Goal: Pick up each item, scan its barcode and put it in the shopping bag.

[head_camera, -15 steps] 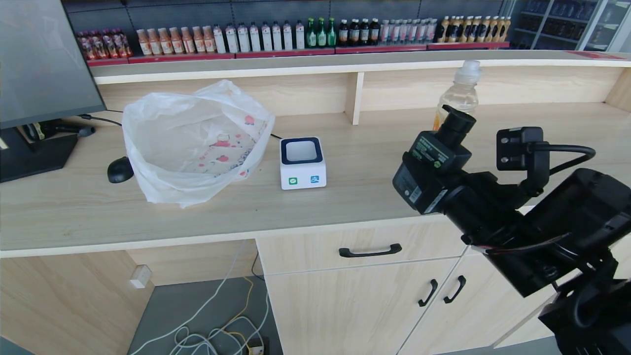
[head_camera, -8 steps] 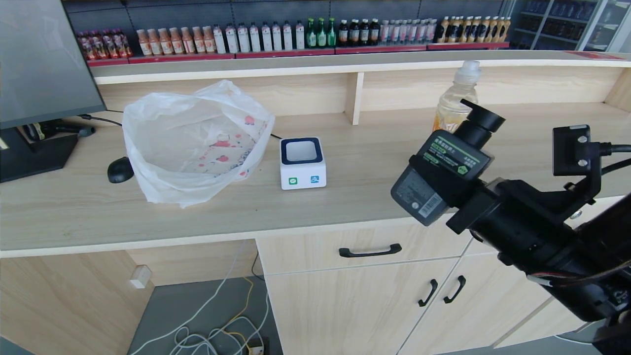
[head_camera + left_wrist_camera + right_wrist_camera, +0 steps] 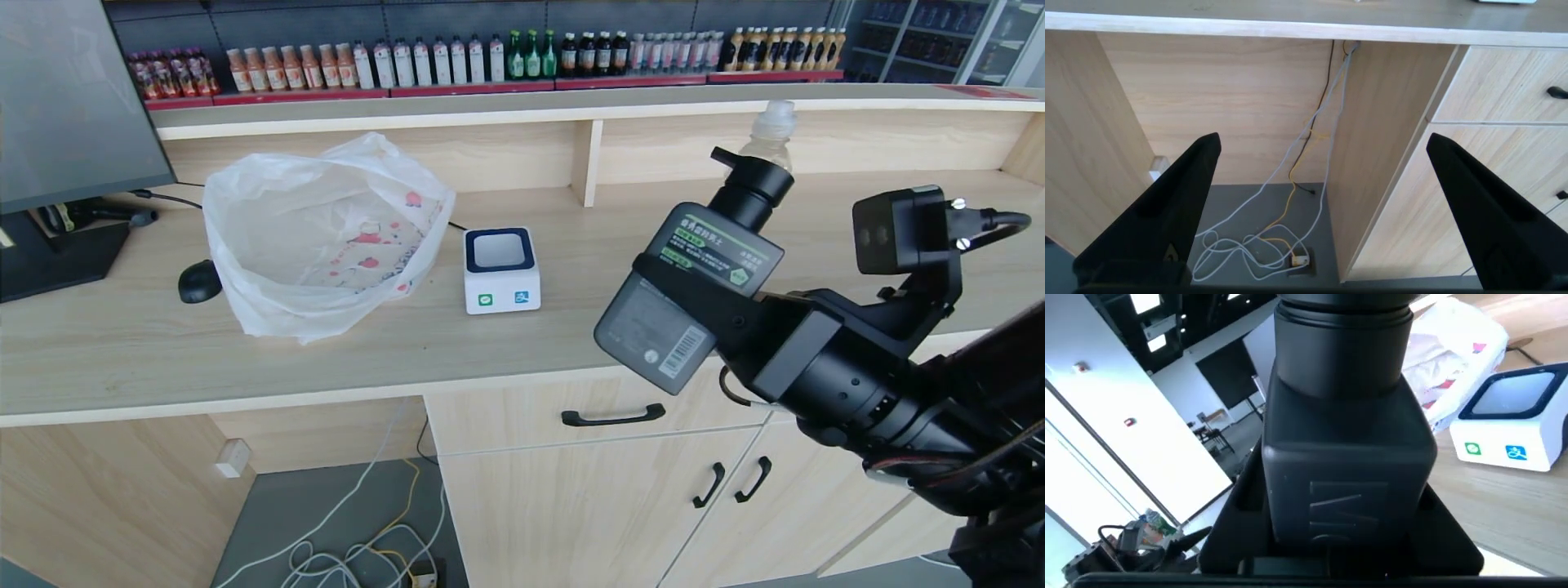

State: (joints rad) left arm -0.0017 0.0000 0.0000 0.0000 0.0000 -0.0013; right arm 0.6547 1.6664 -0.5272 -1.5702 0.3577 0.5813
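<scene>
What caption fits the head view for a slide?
Right gripper holds a dark bottle, barcode visible, right of the scanner and shopping bag.

Open counter (image 3: 592, 269) between scanner (image 3: 501, 269) and black bottle (image 3: 694, 286), shopping bag (image 3: 318, 237) just beside scanner

Head cam looks down at light wooden desk (image 3: 522, 351); right wrist shares white cube scanner (image 3: 501, 269), 3 o'clock; left faces underneath.
</scene>
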